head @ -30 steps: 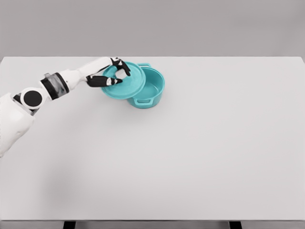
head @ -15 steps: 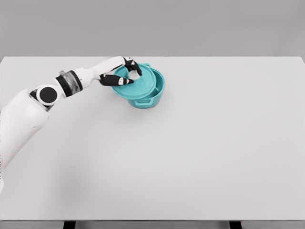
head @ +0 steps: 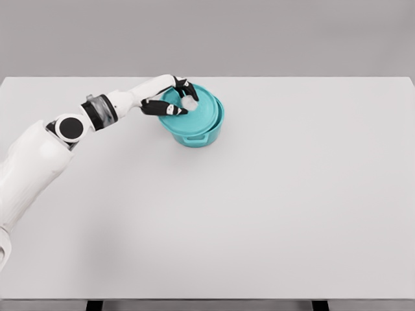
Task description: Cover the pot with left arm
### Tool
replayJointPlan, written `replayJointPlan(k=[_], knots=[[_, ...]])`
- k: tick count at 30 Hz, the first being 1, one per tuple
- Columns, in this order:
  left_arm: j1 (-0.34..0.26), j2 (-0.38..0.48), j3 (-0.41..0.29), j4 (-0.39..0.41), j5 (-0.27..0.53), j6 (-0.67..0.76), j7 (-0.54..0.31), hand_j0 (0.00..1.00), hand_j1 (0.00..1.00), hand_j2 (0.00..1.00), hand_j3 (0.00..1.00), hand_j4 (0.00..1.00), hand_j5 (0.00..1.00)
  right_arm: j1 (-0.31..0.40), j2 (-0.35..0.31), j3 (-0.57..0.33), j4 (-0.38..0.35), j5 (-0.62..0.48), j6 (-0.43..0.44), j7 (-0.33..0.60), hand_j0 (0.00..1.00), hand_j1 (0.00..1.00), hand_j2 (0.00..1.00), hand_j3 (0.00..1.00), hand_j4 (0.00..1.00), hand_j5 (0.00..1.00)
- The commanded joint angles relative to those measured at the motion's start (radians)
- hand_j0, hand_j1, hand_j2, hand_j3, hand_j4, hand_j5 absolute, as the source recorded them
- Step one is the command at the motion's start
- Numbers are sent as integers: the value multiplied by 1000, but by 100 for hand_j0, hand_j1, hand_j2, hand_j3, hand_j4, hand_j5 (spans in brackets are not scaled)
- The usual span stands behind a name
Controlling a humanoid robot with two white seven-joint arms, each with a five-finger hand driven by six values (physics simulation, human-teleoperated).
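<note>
The left arm (head: 39,162) enters at the lower left edge, its broad white upper segment nearest the camera. It runs up and to the right past a round black-and-white elbow joint and a grey-banded forearm, stretched nearly straight out over the table (head: 259,214). At its far end the left hand (head: 172,100) is turned palm down, its dark fingers (head: 162,109) curled around the middle of the teal lid (head: 194,110), where a small pale patch, perhaps the knob, shows between the fingertips. The hand is closed on the lid and holds it.

The lid lies directly under the hand and spreads out to its right. It sits over the teal pot (head: 201,135), covering almost the whole opening; only a thin strip of the pot's rim shows past the lid's right edge. Whether the lid rests fully on the rim cannot be told. The pot's wall and one side handle appear below the hand, just nearer the camera.

The table is plain white and fills most of the view, reaching well to the right of the hand. Beyond its far edge stands a flat grey wall (head: 292,39).
</note>
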Motion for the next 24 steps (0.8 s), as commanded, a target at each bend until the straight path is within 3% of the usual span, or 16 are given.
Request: replayJointPlan(k=[1,24], knots=[[0,-10,1,0,6,-1,4,48,48,48,48,48,48,0,0,0,0,0,0,0,100,100,100,100,100,100],[-18,-56,-4,80,7,-5,4,50,50,50,50,50,50,-2,0,0,0,0,0,0,100,100,100,100,100,100]])
